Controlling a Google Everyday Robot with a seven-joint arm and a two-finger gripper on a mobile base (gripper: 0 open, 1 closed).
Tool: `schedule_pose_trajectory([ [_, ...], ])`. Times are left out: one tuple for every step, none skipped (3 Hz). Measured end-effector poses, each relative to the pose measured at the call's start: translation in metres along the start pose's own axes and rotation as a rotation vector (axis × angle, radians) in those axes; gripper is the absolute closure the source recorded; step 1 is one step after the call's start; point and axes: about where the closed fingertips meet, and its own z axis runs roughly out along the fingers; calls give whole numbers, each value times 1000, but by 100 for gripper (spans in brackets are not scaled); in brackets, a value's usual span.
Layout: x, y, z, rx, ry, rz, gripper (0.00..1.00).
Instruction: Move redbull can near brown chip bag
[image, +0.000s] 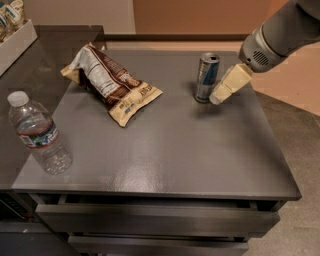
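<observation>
The redbull can (206, 76) stands upright on the grey table (165, 145), toward the back right. The brown chip bag (111, 83) lies at the back left, well apart from the can. My gripper (218, 98) comes in from the upper right on a grey arm. Its cream-coloured fingertips sit just to the right of the can's lower half, very close to it. I see no grip around the can.
A clear water bottle (39, 133) with a white cap stands at the table's front left corner. A white box with packets (15, 30) sits on the counter at far left. Drawers (155, 220) run below the table's front edge.
</observation>
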Motion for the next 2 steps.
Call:
schedule_pose_trajectory([
  [-16, -8, 14, -13, -41, 30, 0],
  [-25, -12, 22, -21, -64, 46, 0],
])
